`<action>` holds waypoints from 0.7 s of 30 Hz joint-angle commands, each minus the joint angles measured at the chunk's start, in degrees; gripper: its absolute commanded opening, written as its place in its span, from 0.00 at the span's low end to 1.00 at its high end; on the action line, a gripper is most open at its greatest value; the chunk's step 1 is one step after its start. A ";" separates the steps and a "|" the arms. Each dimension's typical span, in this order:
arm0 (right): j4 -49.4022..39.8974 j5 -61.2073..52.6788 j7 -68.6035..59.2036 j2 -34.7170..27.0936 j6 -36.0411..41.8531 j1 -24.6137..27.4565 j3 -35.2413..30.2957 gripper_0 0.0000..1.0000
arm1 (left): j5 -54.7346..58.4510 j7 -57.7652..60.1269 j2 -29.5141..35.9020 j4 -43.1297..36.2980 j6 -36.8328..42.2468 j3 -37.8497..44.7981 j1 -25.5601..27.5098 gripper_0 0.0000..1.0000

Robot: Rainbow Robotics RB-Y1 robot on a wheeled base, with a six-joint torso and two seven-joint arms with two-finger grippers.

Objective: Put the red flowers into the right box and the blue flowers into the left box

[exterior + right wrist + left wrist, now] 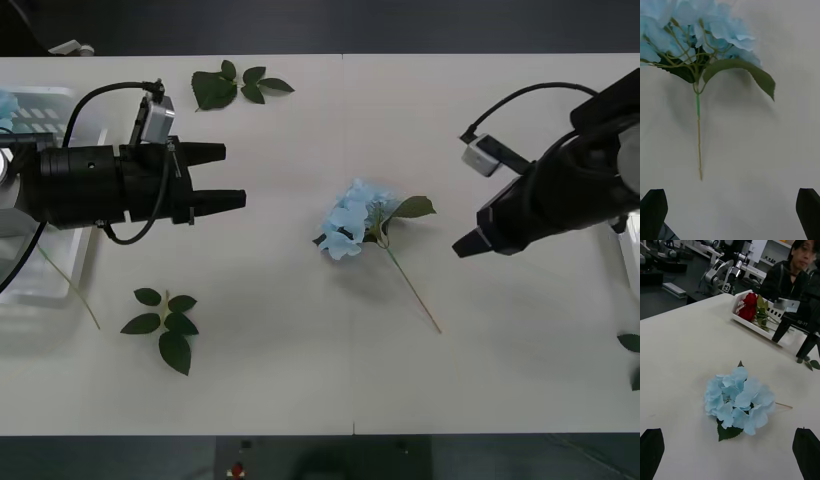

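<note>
1. a blue flower lies on its side near the middle of the white table, its pale petals bunched toward the robot's left and its thin green stem running out toward the near edge and the robot's right.
2. one dark leaf sticks out from under the bloom on its right side, raised off the table.
3. the left gripper hovers over the left part of the table, well apart from the blue flower, its two black fingers spread with nothing between them and pointing toward the bloom.
4. the right gripper hangs over the right part of the table, near the flower's stem end but not touching it; in the right wrist view its two black fingers stand wide apart at the corners, released and empty.
5. the left box sits at the far left of the table under the left arm, with a bit of pale blue bloom showing in its far corner.
6. in the left wrist view the right box sits beyond the flower and holds red flowers with green leaves.
7. loose green leaf sprigs lie on the table, one near the front left and another at the far side.
</note>
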 commanded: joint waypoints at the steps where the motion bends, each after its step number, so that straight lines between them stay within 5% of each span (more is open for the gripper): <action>1: -2.65 6.19 -6.57 3.67 -2.03 -3.08 2.69 1.00 | 1.02 2.67 1.64 -1.45 -0.11 0.00 0.63 1.00; 21: 6.40 28.95 -18.08 17.47 -8.09 -2.99 13.33 1.00 | 1.99 3.02 1.64 -1.45 -0.29 0.00 0.63 1.00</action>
